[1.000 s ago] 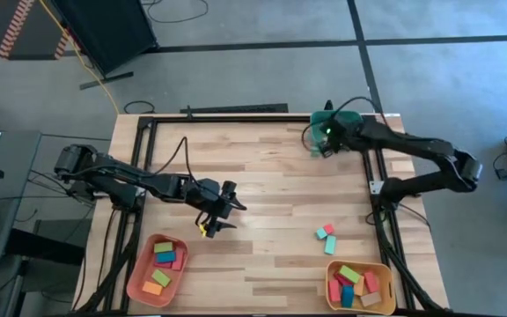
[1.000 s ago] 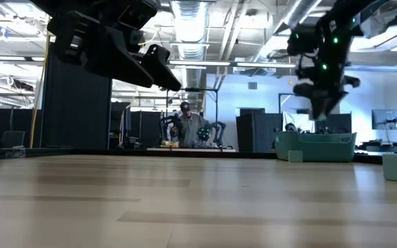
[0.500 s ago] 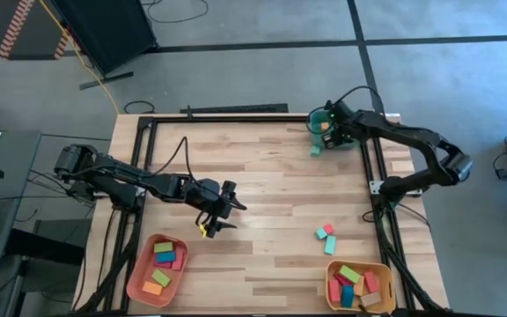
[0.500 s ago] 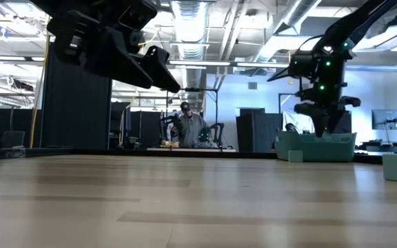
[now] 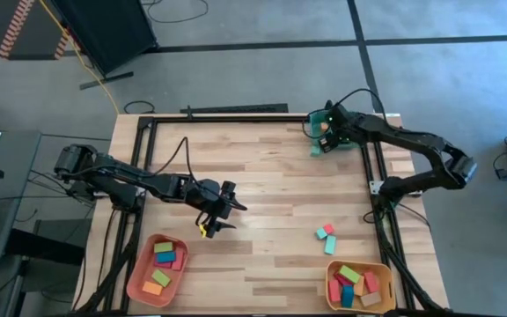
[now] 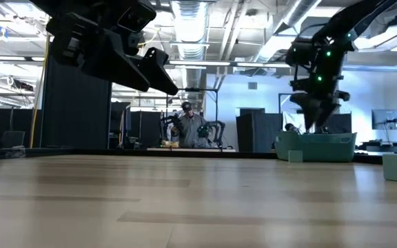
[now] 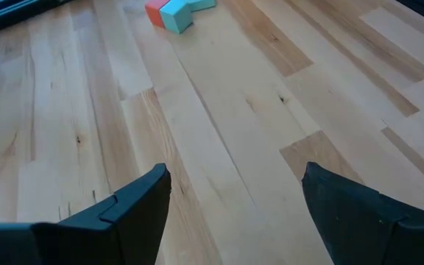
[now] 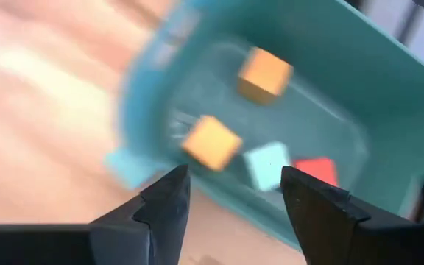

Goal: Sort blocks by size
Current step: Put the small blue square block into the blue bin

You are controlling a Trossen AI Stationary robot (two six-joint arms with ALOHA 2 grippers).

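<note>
A pale wooden plank table (image 5: 262, 185) carries the work; small solid-colour blocks lie in a teal plastic tray (image 8: 359, 110) at the far right corner, in two near trays, and loose (image 5: 326, 235) near the right one; the right gripper (image 8: 230, 195) is spread empty above the teal tray; the left gripper (image 7: 234, 195) is held spread over bare planks; the blocks are judged light, rigid and smooth, best pinched across flat opposite faces.

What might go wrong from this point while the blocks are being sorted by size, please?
1. The right gripper hangs open over the teal tray at the table's far corner; a teal block lies outside by the tray wall, so it may go unsorted.
2. The pink and teal blocks near the yellow tray touch, so a grasp on one may nudge the other.
3. The left gripper waits open mid-table, possibly in the right arm's path.
</note>
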